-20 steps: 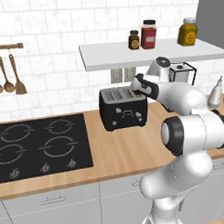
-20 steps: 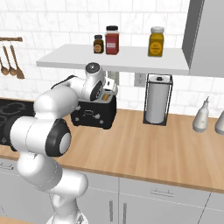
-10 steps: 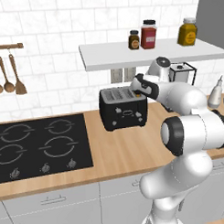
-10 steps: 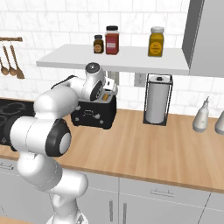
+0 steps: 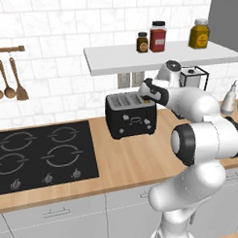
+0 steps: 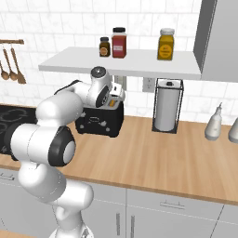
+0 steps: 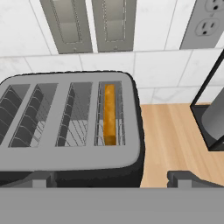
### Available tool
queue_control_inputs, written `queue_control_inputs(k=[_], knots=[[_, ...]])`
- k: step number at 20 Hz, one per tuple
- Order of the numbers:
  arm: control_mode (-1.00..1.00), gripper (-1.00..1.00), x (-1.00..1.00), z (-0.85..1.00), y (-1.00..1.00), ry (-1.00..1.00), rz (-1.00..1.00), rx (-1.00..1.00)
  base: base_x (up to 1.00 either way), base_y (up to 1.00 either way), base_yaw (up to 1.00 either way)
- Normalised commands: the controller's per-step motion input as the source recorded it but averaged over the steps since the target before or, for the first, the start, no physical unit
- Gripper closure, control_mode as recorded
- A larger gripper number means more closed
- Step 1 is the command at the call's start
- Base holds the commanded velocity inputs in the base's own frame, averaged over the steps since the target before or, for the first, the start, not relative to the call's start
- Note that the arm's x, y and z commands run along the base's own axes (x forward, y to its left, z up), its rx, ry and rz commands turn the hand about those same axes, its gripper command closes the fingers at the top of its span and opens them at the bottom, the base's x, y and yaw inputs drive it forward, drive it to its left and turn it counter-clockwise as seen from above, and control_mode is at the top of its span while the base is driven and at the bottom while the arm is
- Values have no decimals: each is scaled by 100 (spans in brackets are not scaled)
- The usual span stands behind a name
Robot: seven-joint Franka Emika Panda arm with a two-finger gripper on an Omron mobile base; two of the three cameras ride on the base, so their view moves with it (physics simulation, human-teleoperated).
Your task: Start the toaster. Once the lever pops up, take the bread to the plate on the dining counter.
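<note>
While pincer (image 7: 111, 177) gapes released above toaster (image 7: 70, 127) | bread (image 7: 109, 114) sunk in slot, only crust visible

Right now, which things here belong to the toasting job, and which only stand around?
Job: toaster; bread in its rightmost slot; open gripper above it.
Around: hob; paper towel holder; three jars on the shelf; hanging spoons.
</note>
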Motion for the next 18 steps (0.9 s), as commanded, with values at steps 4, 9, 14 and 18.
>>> queue_control_inputs(k=[4,9,14,18], knots=[[-100,-100,0,0,0,0,0,0,0,0,0],[-100,-100,0,0,0,0,0,0,0,0,0],[-100,-100,0,0,0,0,0,0,0,0,0],[-100,-100,0,0,0,0,0,0,0,0,0]])
